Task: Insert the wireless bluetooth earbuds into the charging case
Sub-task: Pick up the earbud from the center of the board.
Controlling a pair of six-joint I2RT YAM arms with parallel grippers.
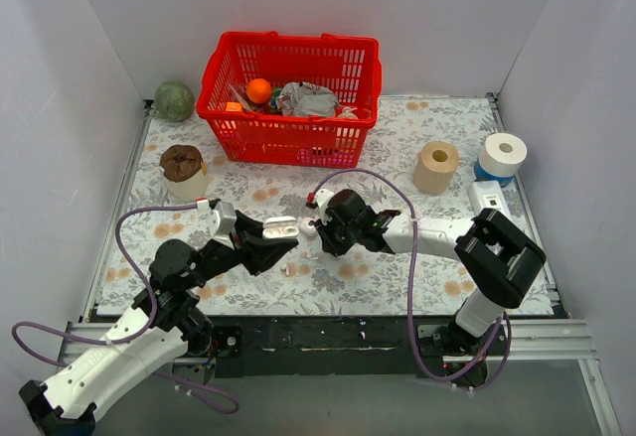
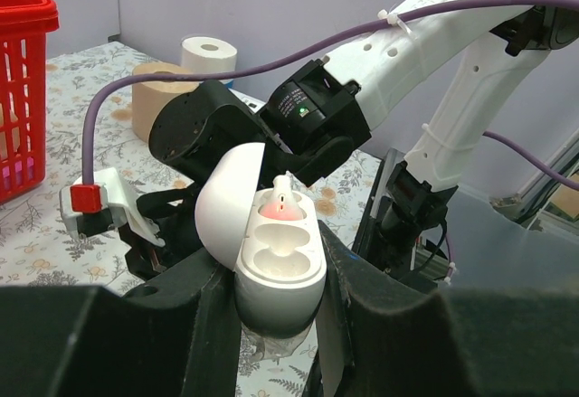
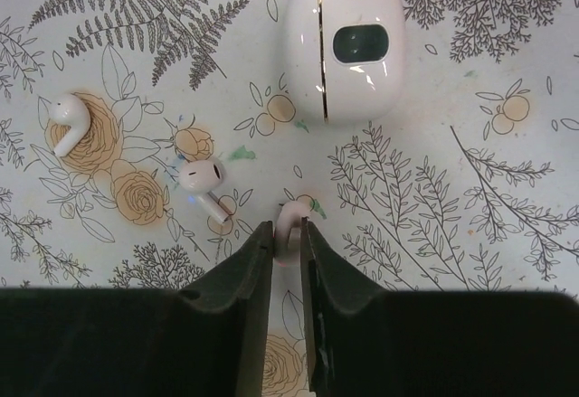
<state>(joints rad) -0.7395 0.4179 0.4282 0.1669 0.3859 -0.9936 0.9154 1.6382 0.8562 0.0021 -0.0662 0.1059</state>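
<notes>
Pinching earbud [image 3: 289, 227] between right fingers [image 3: 237, 316], left fingers [image 2: 384, 325] clamping charging case [image 2: 276, 261]

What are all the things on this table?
cloth: one, flowered, under everything
basket: one, red, back middle, orange ball inside
green ball: one, back left corner
brown-topped pot: one, cream, left side
paper rolls: two, tan and white, back right
small box: one, white, right edge
closed case: one, white, on cloth
open case: one, white, in left tool
earbuds: four, white; two loose on cloth, one in right tool, one in open case
arms: two, black and white, near edge
</notes>
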